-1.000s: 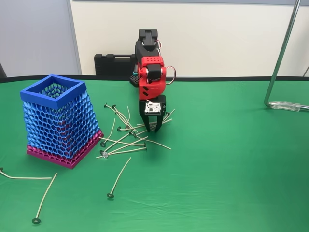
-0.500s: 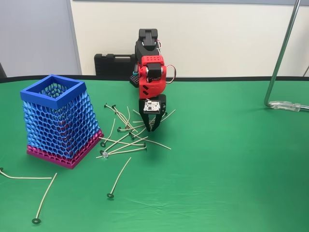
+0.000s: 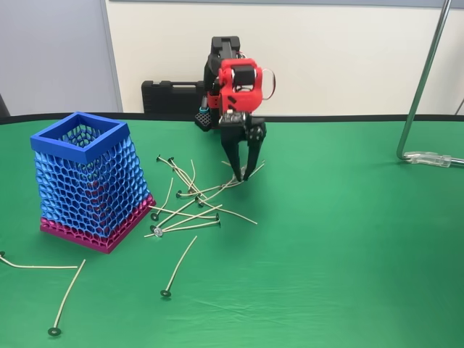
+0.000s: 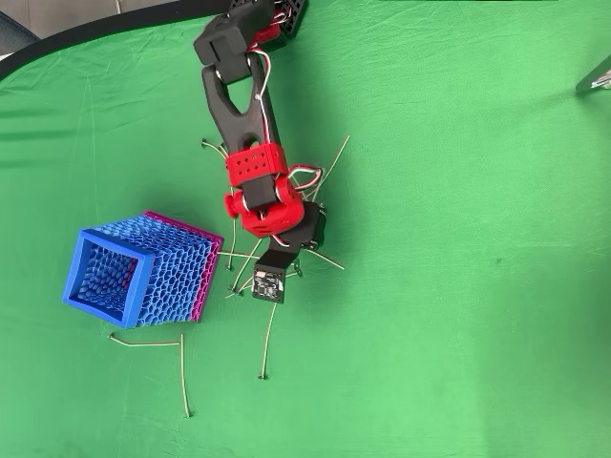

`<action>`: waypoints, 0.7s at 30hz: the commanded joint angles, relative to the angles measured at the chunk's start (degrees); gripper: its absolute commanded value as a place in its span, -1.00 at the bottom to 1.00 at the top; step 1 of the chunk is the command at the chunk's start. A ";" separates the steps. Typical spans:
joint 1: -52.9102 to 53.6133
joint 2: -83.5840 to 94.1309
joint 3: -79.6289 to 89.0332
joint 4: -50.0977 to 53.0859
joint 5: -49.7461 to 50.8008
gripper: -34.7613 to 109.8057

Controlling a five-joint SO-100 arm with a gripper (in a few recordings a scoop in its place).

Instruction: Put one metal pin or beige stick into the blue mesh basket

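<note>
A robotics lab or workshop setup: a counter draped in green cloth (image 3: 348,254), a black plastic tool case (image 3: 170,96) against a plain white wall (image 3: 326,51), and a metal stand pole (image 3: 424,80).

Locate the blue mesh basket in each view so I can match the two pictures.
Fixed view: the blue mesh basket stands at the left, left of the stick pile.
Overhead view: the basket is at the lower left, tilted, its open rim facing the camera.
Shared landmark: the red arm's pincer, beside the basket over the sticks.

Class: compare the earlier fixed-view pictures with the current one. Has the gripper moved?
Yes. The gripper has lifted and shifted right, away from the blue mesh basket.
</note>
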 commanded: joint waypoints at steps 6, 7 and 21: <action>0.09 13.54 -3.08 -1.58 2.02 -0.51; 0.35 14.68 -3.16 -1.85 2.11 -0.51; 8.26 29.09 -0.97 -13.71 4.13 -0.51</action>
